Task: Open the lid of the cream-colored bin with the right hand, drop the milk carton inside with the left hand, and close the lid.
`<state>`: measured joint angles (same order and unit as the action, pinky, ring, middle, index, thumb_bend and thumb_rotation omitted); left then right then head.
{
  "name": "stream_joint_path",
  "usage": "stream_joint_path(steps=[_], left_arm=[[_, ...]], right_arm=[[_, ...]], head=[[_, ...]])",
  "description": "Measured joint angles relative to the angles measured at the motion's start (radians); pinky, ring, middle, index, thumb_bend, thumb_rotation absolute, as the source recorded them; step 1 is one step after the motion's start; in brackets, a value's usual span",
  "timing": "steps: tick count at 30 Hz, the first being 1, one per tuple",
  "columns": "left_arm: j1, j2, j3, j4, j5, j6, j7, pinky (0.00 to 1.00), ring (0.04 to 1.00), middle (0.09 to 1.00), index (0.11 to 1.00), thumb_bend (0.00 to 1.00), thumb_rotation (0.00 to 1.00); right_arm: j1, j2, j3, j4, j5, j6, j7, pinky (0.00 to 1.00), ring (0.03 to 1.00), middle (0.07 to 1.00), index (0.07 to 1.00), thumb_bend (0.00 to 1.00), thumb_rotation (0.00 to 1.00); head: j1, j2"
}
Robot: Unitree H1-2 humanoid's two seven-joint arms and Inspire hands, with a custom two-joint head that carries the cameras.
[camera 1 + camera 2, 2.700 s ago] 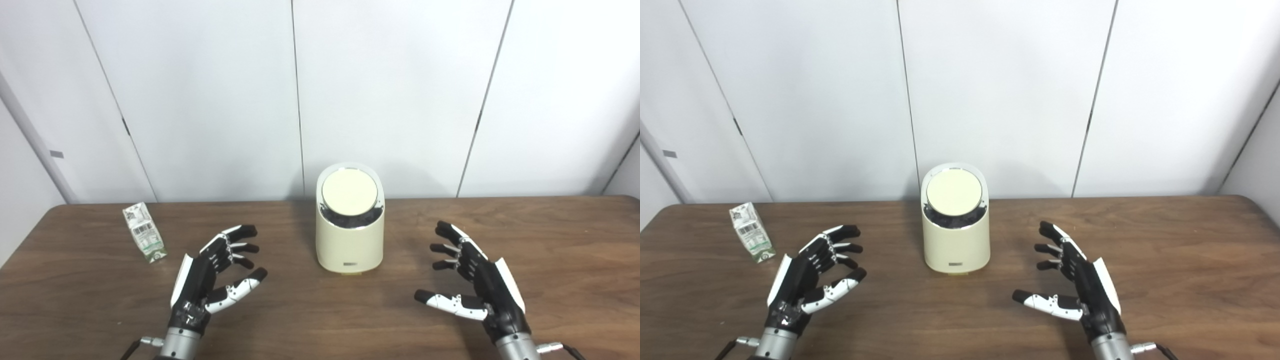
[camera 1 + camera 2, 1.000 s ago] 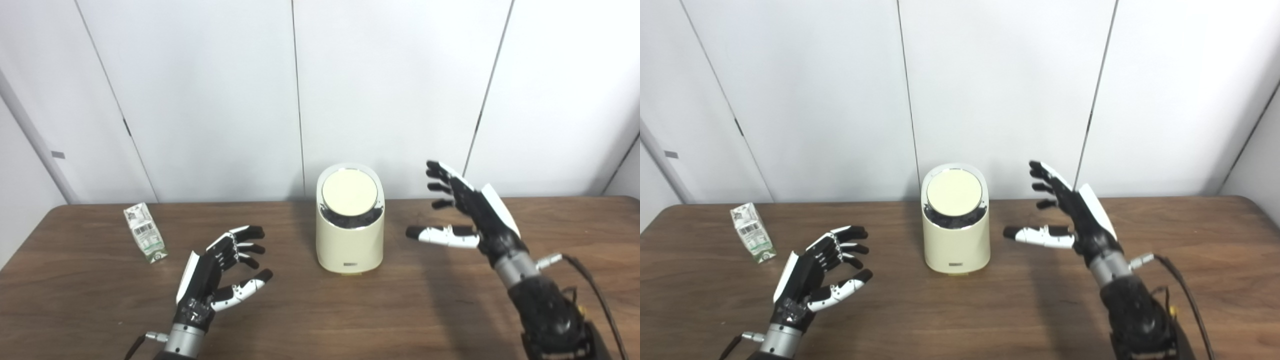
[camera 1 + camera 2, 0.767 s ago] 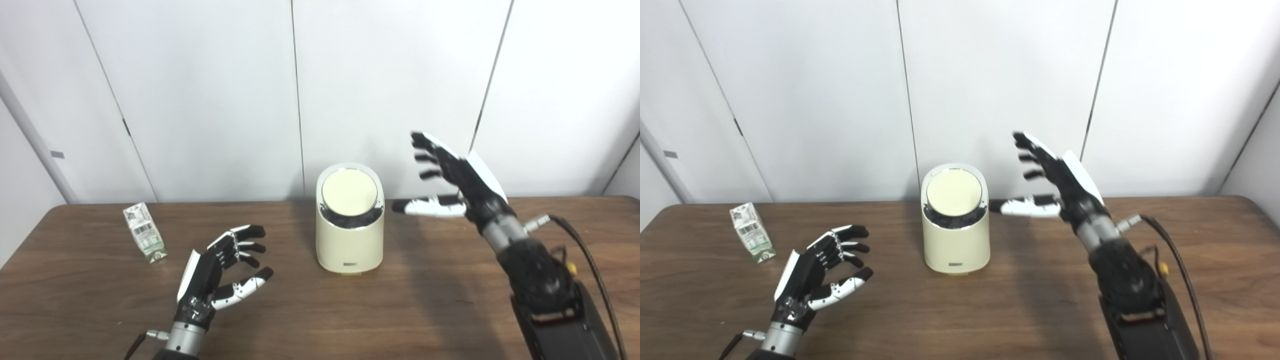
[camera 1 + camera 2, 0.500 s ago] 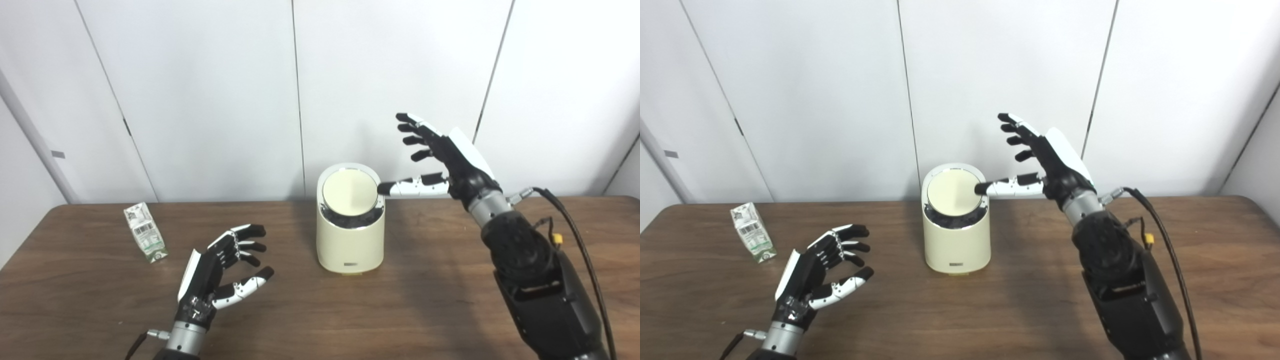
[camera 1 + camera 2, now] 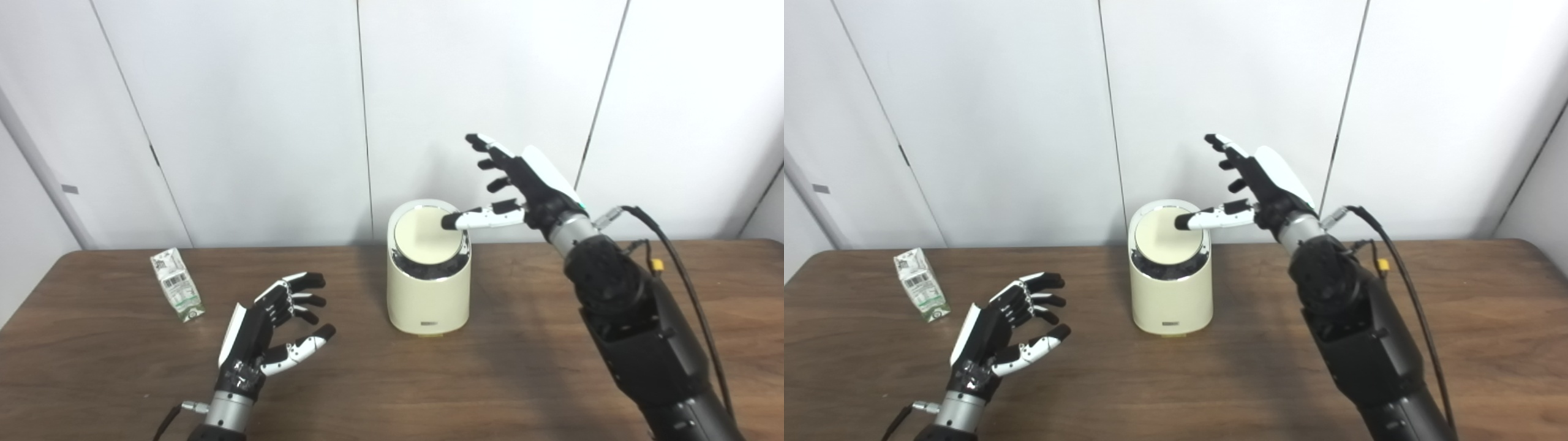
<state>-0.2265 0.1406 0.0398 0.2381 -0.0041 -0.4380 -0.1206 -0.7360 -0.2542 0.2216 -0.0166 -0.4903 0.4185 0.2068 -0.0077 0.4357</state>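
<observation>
The cream-colored bin stands at the middle of the table, its round lid shut. My right hand is open and raised just right of the bin's top; its thumb tip reaches over the lid's right part, and I cannot tell if it touches. The milk carton stands tilted at the far left of the table. My left hand is open and empty, low over the table between the carton and the bin. The same scene shows in the right eye view, with the bin and the carton.
The brown wooden table runs across the whole view. White wall panels stand close behind the bin. A black cable hangs from my right forearm.
My right hand has risen from the table and moved left toward the bin, bringing its thumb over the lid. The left hand, the carton and the bin have stayed in place.
</observation>
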Motion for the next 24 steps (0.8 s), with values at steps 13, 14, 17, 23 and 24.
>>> stream_joint_path(steps=[13, 14, 17, 23, 24], left_arm=[[-0.005, -0.007, 0.000, 0.002, 0.011, -0.001, 0.007, 0.53, 0.658, 0.751, 0.759, 0.60, 0.01], [-0.005, -0.008, 0.000, 0.002, 0.011, -0.001, 0.008, 0.53, 0.658, 0.751, 0.759, 0.60, 0.00], [-0.005, -0.010, 0.000, 0.002, 0.010, -0.001, 0.008, 0.53, 0.657, 0.751, 0.760, 0.60, 0.00], [-0.005, -0.012, 0.000, 0.002, 0.004, -0.001, 0.007, 0.53, 0.654, 0.751, 0.763, 0.61, 0.00], [-0.005, -0.012, 0.000, 0.001, 0.003, -0.001, 0.007, 0.53, 0.655, 0.750, 0.762, 0.61, 0.00]], right_arm=[[-0.064, 0.015, 0.074, 0.131, -0.048, -0.001, 0.001, 0.80, 0.919, 0.949, 0.944, 0.84, 0.43], [-0.064, 0.015, 0.077, 0.133, -0.050, -0.001, 0.001, 0.80, 0.920, 0.950, 0.944, 0.85, 0.43], [-0.068, 0.015, 0.084, 0.132, -0.054, -0.001, 0.003, 0.81, 0.922, 0.955, 0.945, 0.85, 0.42], [-0.072, 0.013, 0.089, 0.146, -0.055, -0.001, 0.011, 0.76, 0.901, 0.949, 0.955, 0.86, 0.40], [-0.072, 0.012, 0.089, 0.154, -0.055, -0.001, 0.014, 0.76, 0.905, 0.951, 0.956, 0.86, 0.39]], head=[[0.021, 0.005], [0.021, 0.005], [0.025, 0.009], [0.025, 0.015], [0.026, 0.017]])
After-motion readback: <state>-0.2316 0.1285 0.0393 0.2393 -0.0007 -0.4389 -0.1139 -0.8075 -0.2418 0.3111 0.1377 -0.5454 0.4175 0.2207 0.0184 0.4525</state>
